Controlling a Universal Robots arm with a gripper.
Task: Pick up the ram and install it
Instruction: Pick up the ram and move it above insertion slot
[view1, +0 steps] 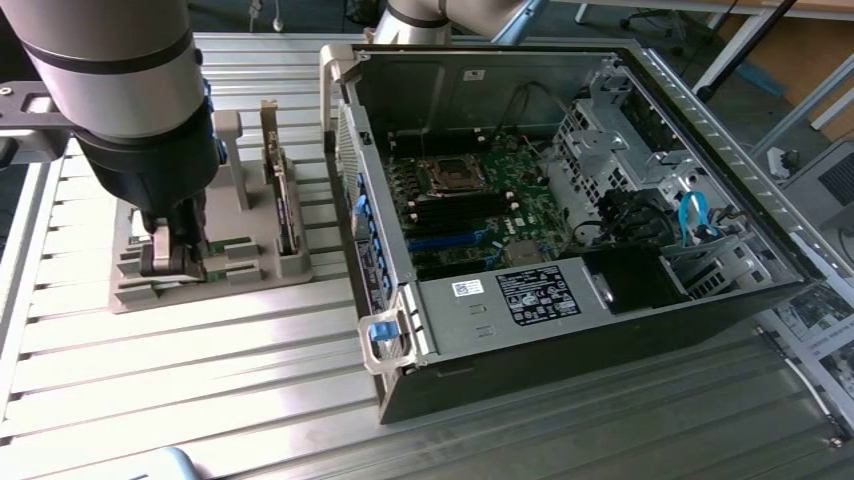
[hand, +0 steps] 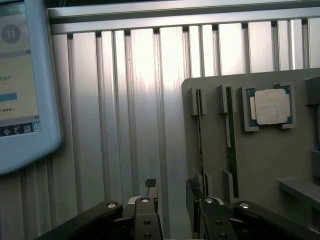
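Note:
The ram (hand: 230, 142) is a thin green stick with a white sticker, standing on edge in a slot of the grey holder (hand: 265, 165). In the exterior view the ram (view1: 280, 195) stands upright in the same holder (view1: 134, 295), to the exterior view's left of the open computer case (view1: 534, 330). My gripper (hand: 172, 200) hangs low at the holder's edge, open, with bare table showing between its fingers (hand: 150, 192). The ram is apart from the fingers. From outside, the gripper (view1: 174, 255) sits over the holder's near end, under the thick grey arm.
A second thin board (hand: 200, 140) stands in the slot beside the ram. A square silver processor (hand: 272, 106) lies in its holder pocket. A tablet screen (hand: 20, 85) rests on the ribbed aluminium table (hand: 135, 110). The motherboard (view1: 467, 200) lies inside the case.

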